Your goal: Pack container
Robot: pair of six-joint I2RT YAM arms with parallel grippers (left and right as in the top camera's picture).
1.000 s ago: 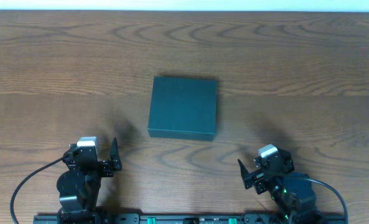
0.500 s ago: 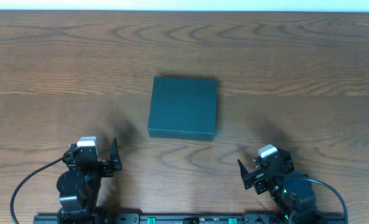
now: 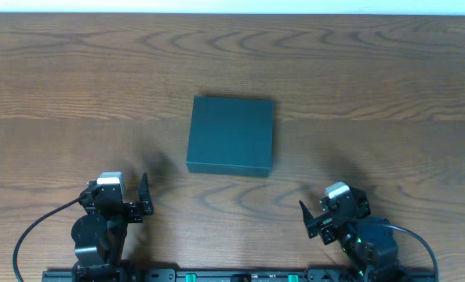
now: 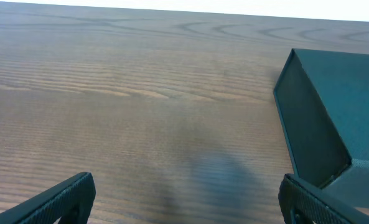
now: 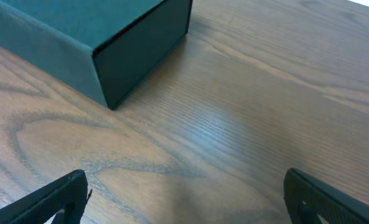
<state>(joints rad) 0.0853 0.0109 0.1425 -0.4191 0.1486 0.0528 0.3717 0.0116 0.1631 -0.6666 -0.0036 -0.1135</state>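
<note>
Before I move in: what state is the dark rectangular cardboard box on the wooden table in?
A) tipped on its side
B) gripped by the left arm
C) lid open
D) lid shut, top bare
D: the dark rectangular cardboard box lies flat, lid shut, nothing on top.

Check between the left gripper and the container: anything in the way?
Nothing; only bare table separates left gripper from container, shown in the overhead and left wrist views.

Through the left wrist camera I see my left gripper (image 4: 185, 194), jaws spread wide, above the wood-grain table (image 4: 109, 93), with the dark closed box (image 4: 343, 99) resting at right, near the right-hand jaw.
</note>
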